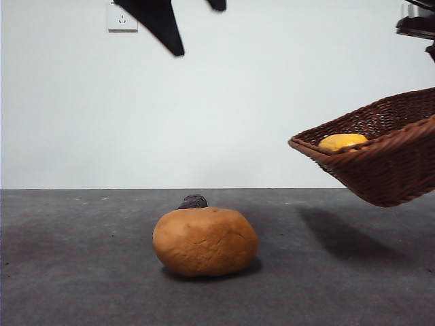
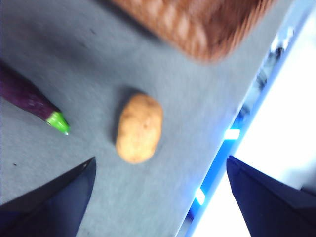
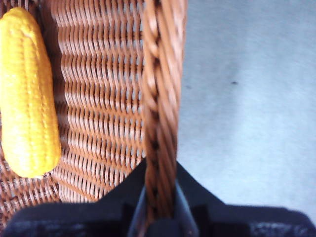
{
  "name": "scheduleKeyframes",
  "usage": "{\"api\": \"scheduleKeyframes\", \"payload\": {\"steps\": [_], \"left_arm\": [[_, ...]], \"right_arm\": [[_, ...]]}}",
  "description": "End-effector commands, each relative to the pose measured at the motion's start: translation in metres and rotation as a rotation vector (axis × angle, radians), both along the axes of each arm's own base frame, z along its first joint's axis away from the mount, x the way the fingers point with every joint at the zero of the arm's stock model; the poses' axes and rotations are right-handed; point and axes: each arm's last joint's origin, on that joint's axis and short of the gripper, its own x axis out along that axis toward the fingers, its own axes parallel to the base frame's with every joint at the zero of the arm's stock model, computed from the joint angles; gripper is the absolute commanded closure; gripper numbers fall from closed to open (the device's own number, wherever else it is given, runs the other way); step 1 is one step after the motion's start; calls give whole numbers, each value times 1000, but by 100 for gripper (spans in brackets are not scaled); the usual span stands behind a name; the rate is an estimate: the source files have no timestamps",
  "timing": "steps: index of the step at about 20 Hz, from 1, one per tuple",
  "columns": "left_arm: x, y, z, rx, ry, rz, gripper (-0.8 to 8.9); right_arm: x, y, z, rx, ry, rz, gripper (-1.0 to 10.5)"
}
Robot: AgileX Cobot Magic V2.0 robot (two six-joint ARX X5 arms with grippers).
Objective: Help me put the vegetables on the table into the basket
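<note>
The right gripper (image 3: 159, 207) has its fingers clenched on the braided rim of the wicker basket (image 3: 98, 98), holding it tilted and clear of the worktop (image 1: 81, 285) near its right-hand edge in the front view. Inside the basket lies a yellow corn cob (image 3: 27, 94), resting against the woven floor.

The left gripper (image 2: 160, 197) hangs above the worktop with its fingers spread wide and nothing between them. Below it sits the potato (image 2: 139, 128), alone on the bare grey surface, and just beside that lies the eggplant (image 2: 29, 101), dark purple with a green stem tip; the two do not appear to touch.

The potato looks firm, rounded and fairly heavy for its size, with a dry matte skin that should not slip much; the best hold is probably across its narrower middle, fingers either side of the long axis. The eggplant looks smoother and glossier, so it may slide; a grip around the mid-body, away from the tapering stem end, seems safest. The basket is stiff but light, and tilted as it is the corn could roll.

No brand, label or writing is readable anywhere; only a plain wall socket (image 1: 122, 19) shows behind.
</note>
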Motion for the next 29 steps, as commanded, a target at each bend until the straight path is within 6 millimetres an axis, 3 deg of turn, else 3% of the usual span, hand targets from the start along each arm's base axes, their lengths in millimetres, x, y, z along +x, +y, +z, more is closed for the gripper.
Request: {"api": "scheduleKeyframes", "payload": {"steps": [1, 4, 14, 19, 25, 26, 29], "left_arm": [[0, -2, -25, 57, 20, -88, 342], [5, -7, -56, 55, 3, -110, 209], [25, -28, -135, 127, 35, -163, 209], [34, -36, -149, 130, 4, -170, 209], [36, -38, -175, 197, 94, -169, 229], [36, -38, -177, 202, 99, -163, 309], [37, -39, -176, 194, 99, -122, 772]], "right_arm": [[0, -4, -1, 29, -7, 21, 963], [0, -5, -1, 46, -16, 37, 963], [2, -5, 0, 45, -33, 39, 963], [2, -5, -1, 45, -31, 42, 963], [2, -5, -1, 45, -31, 42, 963], [2, -5, -1, 44, -32, 42, 963], [2, -5, -1, 44, -33, 43, 963]]}}
